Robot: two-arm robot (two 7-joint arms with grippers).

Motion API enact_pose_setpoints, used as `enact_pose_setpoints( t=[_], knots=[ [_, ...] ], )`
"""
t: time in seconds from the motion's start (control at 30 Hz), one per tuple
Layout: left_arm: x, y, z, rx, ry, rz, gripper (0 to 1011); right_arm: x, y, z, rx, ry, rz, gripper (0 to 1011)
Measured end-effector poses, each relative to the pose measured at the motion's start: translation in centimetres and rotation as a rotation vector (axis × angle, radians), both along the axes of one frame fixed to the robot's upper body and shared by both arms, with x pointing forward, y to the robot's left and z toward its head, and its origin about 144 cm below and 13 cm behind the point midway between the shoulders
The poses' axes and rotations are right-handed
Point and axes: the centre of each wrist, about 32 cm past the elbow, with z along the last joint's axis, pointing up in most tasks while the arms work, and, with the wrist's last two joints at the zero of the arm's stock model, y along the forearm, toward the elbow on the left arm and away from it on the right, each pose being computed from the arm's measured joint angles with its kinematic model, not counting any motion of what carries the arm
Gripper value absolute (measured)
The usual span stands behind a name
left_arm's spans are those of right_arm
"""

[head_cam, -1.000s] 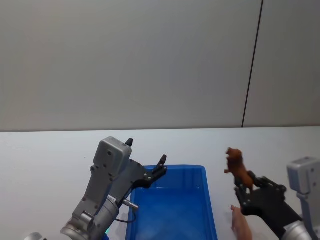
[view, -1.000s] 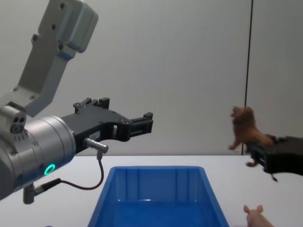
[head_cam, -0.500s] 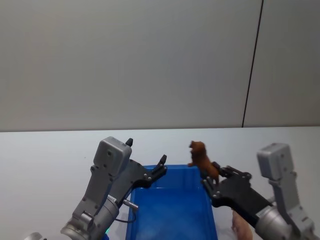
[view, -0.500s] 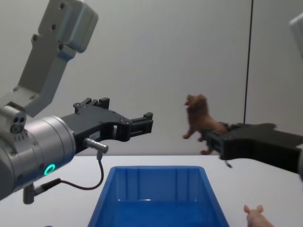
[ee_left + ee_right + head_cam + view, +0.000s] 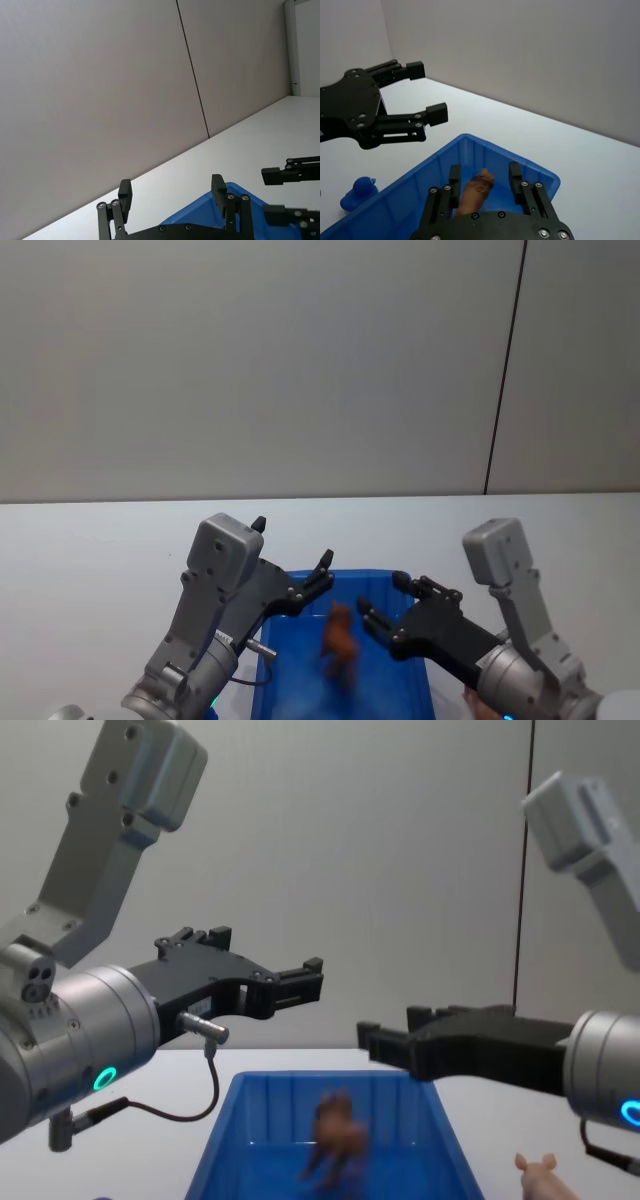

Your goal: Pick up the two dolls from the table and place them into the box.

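A grey wall backs the white table [image 5: 80, 540], with the blue box [image 5: 290, 675] at lower centre. Our left gripper [image 5: 292, 542] hangs spread and empty over the box's left rim. Our right gripper [image 5: 383, 598], fingers wide apart, holds nothing. The reddish-brown doll [image 5: 342, 640] is inside the box beneath it. We should rise clear of the rim before reaching for the pink doll [image 5: 540, 1175], lower right.

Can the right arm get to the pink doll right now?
Likely yes: the right claw is open and empty above the box; the pink doll lies uncovered on the table right of it.
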Motion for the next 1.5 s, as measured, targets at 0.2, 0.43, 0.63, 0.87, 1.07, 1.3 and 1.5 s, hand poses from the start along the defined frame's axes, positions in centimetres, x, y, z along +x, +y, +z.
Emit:
enact_pose_setpoints(
  t=[0.2, 0.43, 0.63, 0.87, 1.07, 1.3, 1.5],
  knots=[
    [0.0, 0.0, 0.0, 0.0, 0.0, 0.0, 1001, 0.3, 0.2, -0.2, -0.01, 0.026, 0.004, 709],
    [0.0, 0.0, 0.0, 0.0, 0.0, 0.0, 1002, 0.1, 0.1, -0.1, -0.014, 0.029, -0.016, 942],
    [0.0, 0.0, 0.0, 0.0, 0.0, 0.0, 1001, -0.6, -0.2, 0.0, -0.015, 0.015, -0.054, 1001],
    [0.0, 0.0, 0.0, 0.0, 0.0, 0.0, 1001, -2.1, -0.9, 0.1, -0.018, -0.005, -0.133, 1001],
    [0.0, 0.0, 0.0, 0.0, 0.0, 0.0, 1001, -3.2, -1.6, -0.1, -0.024, -0.007, -0.198, 1001],
    [0.0, 0.0, 0.0, 0.0, 0.0, 0.0, 1002, -4.7, -2.5, -0.8, -0.036, 0.014, -0.275, 1001],
    [0.0, 0.0, 0.0, 0.0, 0.0, 0.0, 1002, -5.5, -3.0, -1.5, -0.045, 0.038, -0.315, 1001]
  ],
)
